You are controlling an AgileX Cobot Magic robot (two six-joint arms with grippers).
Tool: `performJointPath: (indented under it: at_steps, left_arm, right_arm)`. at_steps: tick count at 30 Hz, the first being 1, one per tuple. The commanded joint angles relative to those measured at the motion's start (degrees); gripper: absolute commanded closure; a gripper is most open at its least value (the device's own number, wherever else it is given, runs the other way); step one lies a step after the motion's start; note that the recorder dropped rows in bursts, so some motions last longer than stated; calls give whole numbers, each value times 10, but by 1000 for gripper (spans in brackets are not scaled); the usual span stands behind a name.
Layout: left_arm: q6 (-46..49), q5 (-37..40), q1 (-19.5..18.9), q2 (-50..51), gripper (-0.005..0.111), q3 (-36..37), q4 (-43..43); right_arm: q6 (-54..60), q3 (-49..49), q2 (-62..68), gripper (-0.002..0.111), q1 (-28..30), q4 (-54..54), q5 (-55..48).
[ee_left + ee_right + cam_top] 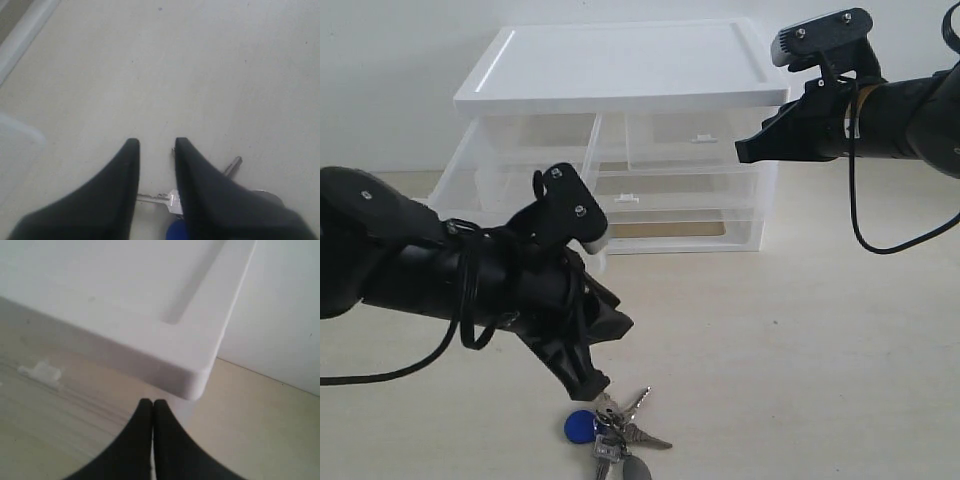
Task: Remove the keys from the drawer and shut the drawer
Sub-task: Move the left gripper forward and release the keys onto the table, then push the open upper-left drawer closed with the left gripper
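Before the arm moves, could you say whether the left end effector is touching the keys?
No: in the exterior view the left end effector overlaps the keys, but it is still well above them.

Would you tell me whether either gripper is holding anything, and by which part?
Nothing: left gripper open over the keys on the table; right gripper shut, empty.

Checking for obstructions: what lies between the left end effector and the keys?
Nothing. The exterior view shows the open left end effector with its tips well above the keys, and only bare table around them.
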State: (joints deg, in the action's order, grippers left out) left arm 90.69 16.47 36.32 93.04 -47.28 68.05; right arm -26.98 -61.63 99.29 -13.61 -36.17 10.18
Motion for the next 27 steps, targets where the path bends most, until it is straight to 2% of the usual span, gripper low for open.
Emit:
performJointPath:
  at_steps: [1, 3, 4, 7, 10, 13, 16, 17, 19, 20, 23, 24, 27]
  left_arm:
    - [-25, -3, 3, -59, 70, 4, 7]
    - [-52, -26, 3, -95, 73, 27, 7]
    - [-80, -52, 3, -115, 78, 48, 7]
    - [-104, -62, 3, -135, 90, 107, 8]
    - [-104, -86, 3, -136, 93, 143, 19]
    - [-119, -219, 3, -137, 93, 161, 65]
    - [-127, -305, 3, -137, 93, 162, 46]
    - [-191, -359, 3, -134, 93, 162, -16]
    - [-277, -379, 3, -125, 93, 162, -107]
    - [-350, -379, 3, -118, 93, 162, -195]
    - [-537, -415, 2, -100, 93, 162, -386]
    - [-571, -441, 2, -93, 94, 162, -423]
    - [-573, -517, 0, -69, 93, 155, -430]
  right_arm:
    - [3, -11, 3, 108, 9, 12, 33]
    - [4, -11, 3, 108, 9, 12, 33]
    - [4, -11, 3, 108, 9, 12, 32]
    - [4, -11, 3, 108, 9, 12, 32]
    - [4, -11, 3, 108, 9, 12, 31]
    - [3, -11, 3, 108, 9, 12, 28]
    - [3, -11, 3, 108, 9, 12, 28]
    - [3, -11, 3, 108, 9, 12, 28]
    - [3, -11, 3, 108, 9, 12, 28]
    - [3, -11, 3, 108, 9, 12, 28]
    - [3, -11, 3, 108, 9, 12, 28]
    - [3, -11, 3, 108, 9, 12, 28]
    - [2, -11, 3, 108, 9, 12, 25]
